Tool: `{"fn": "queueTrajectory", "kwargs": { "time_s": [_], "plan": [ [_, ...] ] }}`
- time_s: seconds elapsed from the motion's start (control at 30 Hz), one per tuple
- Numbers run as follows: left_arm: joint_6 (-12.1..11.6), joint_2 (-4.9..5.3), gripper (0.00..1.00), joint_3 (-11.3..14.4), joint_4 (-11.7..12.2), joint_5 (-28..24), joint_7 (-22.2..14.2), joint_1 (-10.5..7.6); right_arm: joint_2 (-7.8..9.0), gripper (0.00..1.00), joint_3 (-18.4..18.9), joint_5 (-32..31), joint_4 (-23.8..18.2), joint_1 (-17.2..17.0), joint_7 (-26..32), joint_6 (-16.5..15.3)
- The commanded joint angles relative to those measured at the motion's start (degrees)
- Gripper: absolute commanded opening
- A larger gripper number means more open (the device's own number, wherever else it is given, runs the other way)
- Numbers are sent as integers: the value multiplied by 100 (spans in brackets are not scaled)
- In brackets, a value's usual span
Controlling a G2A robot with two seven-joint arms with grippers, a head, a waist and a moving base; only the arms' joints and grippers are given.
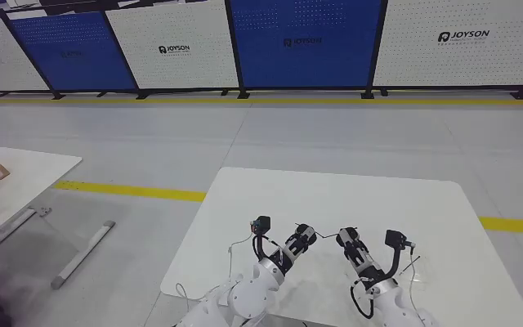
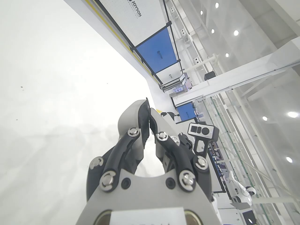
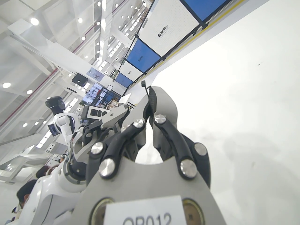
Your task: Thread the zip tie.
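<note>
**Both claws are closed on the zip tie over about the middle of the table.**
The strap looks thin and floppy, so I judge that a small misalignment could send its tail past the head's slot, or it could slip out of a pinch. The right claw (image 3: 150, 94) grips the zip tie (image 3: 143, 84), with the head poking past its tips. The left claw (image 2: 148, 106) is closed too and seems to pinch the other end. The left claw sits at 9 o'clock of the right, close by, and both forearms angle toward 12 o'clock above the table (image 1: 368, 196).
</note>
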Motion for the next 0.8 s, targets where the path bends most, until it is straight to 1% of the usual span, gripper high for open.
{"fn": "queueTrajectory", "kwargs": {
  "time_s": [0.0,0.3,0.53,0.77],
  "plan": [
    [0,0,0,0,0,0,0,0,-2,0,0,0,20,3,1,-16],
    [-11,-2,0,0,2,-6,0,2,-2,0,0,0,20,3,1,-16],
    [-226,-33,0,-48,3,-130,43,51,-43,0,1,296,9,-10,-159,-10],
    [-337,-41,0,-124,-42,-193,-14,115,-88,0,-67,457,40,37,-264,-39]
  ]
}}
